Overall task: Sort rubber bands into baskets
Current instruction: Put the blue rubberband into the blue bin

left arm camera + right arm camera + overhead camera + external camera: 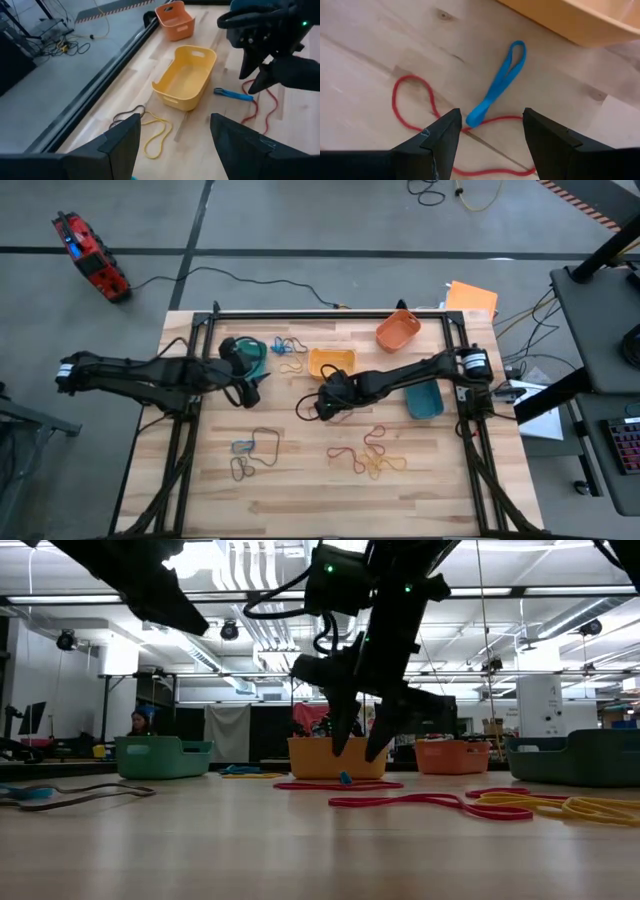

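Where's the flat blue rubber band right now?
The flat blue rubber band lies on the wooden table beside the yellow plastic basket, its end crossing a thin red rubber band, just ahead of the open right tool.

A flattened blue rubber band [496,85] lies across a red band [420,107] beside the yellow basket [580,20].

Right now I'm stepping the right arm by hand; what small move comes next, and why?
Probably lower the right gripper straight down and close on the blue rubber band. Its fingers stand open just above the band's near end, which lies flat across a red band beside the yellow basket.
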